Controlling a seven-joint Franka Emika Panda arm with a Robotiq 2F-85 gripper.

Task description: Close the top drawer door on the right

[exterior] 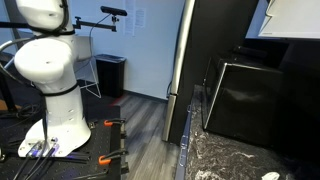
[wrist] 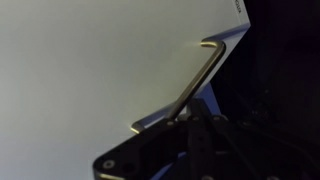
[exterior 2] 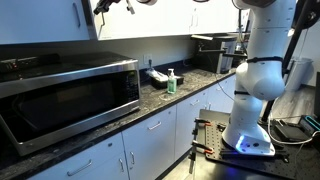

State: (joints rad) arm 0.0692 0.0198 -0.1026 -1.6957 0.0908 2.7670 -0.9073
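Exterior views both show a kitchen: a speckled dark stone countertop (exterior 2: pixel 175 100) tops white lower cabinets (exterior 2: pixel 150 145), a microwave (exterior 2: pixel 65 95) stands on it, and the floor (exterior: pixel 135 112) is grey wood. In the wrist view the pincer (wrist: pixel 200 140) is a dark blur at the lower edge (open or closed, I cannot tell). The upper cabinet door (wrist: pixel 90 60), flat plain white, fills most of that view just ahead of it, a slanted edge showing. Its slim silver bar handle (wrist: pixel 200 80) slants across the panel.

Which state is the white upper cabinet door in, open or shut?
Apparently open: in the wrist view the white door ends at a slanted edge beside its bar handle, with darkness beyond.
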